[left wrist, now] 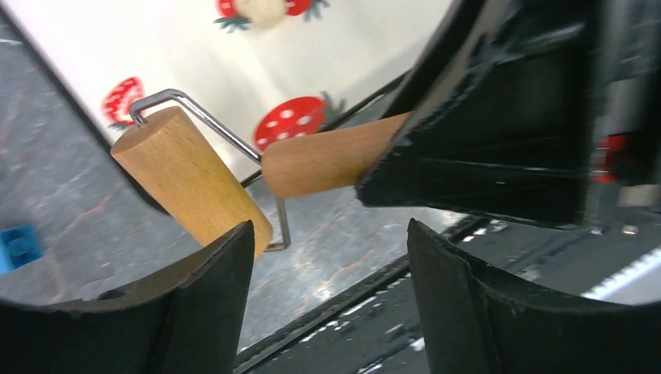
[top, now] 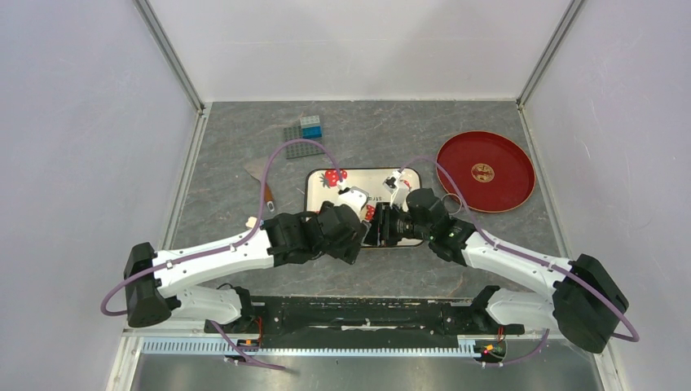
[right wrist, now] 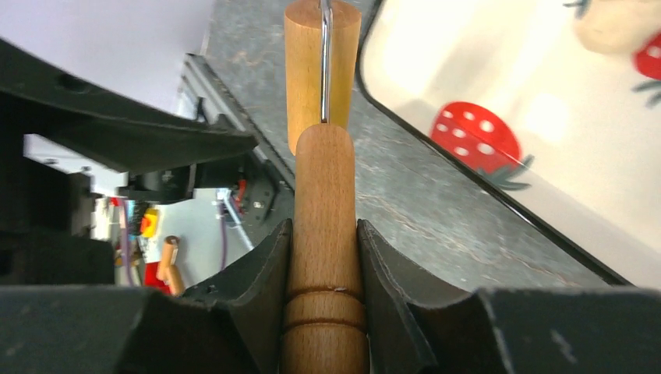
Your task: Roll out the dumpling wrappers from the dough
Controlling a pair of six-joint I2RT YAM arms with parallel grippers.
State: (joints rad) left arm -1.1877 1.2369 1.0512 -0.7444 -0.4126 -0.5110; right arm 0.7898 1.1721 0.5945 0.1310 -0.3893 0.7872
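The right jaws are clenched on the handle of the wooden roller (right wrist: 323, 234), one black finger (right wrist: 257, 304) pressed to each side of it just ahead of two turned grooves. The handle points straight out from them, and a bent wire bracket (left wrist: 210, 117) joins it to the pale wooden drum (left wrist: 187, 179) beyond its tip. The left jaws stand released, spread wide and facing the right ones. The drum's end sits just past one left finger (left wrist: 210, 296), and whether they touch cannot be told. Roller and drum hang over the near part of a white tray (left wrist: 351, 47) printed with red strawberries. The dough (left wrist: 265, 8) lies farther out from both sets of jaws, past the roller and well apart from it, on the tray. It is a small rounded lump, soft-edged and cream-beige, smooth on top and not flattened, and it sits over one strawberry print so that red and green show around it; the right wrist view catches only its lower edge (right wrist: 620, 23). Beyond the right jaws, past the tray's far corner, rests a round red plate (top: 485, 173), and beyond the left ones lies a grey studded plate with a blue brick (top: 310, 126).
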